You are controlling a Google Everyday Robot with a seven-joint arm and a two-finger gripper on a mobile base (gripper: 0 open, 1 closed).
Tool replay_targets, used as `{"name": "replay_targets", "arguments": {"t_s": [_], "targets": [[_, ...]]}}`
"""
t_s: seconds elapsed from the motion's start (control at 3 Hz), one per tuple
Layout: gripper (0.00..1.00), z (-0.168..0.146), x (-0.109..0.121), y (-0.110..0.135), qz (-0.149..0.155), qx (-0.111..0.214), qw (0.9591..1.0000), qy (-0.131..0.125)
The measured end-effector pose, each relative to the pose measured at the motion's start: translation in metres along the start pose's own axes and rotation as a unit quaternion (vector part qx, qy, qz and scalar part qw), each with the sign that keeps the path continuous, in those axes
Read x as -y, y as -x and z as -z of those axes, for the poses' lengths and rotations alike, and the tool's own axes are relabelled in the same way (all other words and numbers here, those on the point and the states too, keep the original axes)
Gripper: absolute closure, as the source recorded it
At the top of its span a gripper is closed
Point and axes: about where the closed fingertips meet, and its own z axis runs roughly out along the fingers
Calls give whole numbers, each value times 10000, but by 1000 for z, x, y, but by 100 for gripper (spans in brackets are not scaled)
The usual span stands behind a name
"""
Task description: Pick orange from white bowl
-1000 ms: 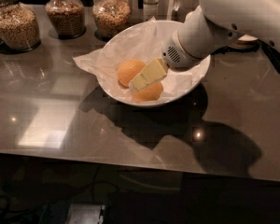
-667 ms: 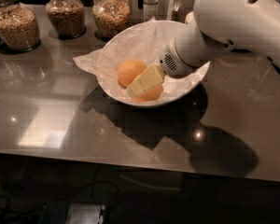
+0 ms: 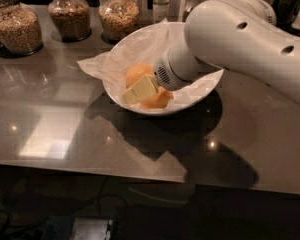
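Inside the large, wide, glossy white bowl point(image 3: 210, 86), on its crumpled white paper lining point(image 3: 140, 46), sit two round, smooth orange-yellow fruits, touching each other. The rear orange point(image 3: 135, 73) lies toward the far left and the front orange point(image 3: 160, 100) by the near wall. Either fits the task. The pincer bears on the front orange, so I judge that one the target. The sloping wall probably gathers both fruits at the bottom, which explains why they sit side by side. The paper likely cushions them and checks rolling.

The cream-coloured pincer point(image 3: 139, 90) of the bulky white robot arm point(image 3: 240, 39) reaches down over the right rim into the bowl. It lies across the top of the front orange and against the rear orange. Entry from above and to the right is presumably chosen to clear the rim. Cannot tell how far open it is, nor whether it has hold of either fruit. Both fruits rest low on the paper, so the lift is judged not yet begun.

The bowl stands on a dark, glossy grey surface point(image 3: 65, 134). Glass jars of brown grain point(image 3: 70, 16) line the back edge, the nearest just behind the bowl.
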Motion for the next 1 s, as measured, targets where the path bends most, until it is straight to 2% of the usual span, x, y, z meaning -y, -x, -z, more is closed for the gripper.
{"name": "replay_targets", "arguments": {"t_s": [0.33, 0.67, 1.0], "targets": [[0, 1, 0, 0, 0, 2, 10000, -2], [0, 11, 35, 20, -66, 373, 9987, -342], [0, 41, 77, 37, -146, 700, 9960, -530]]}}
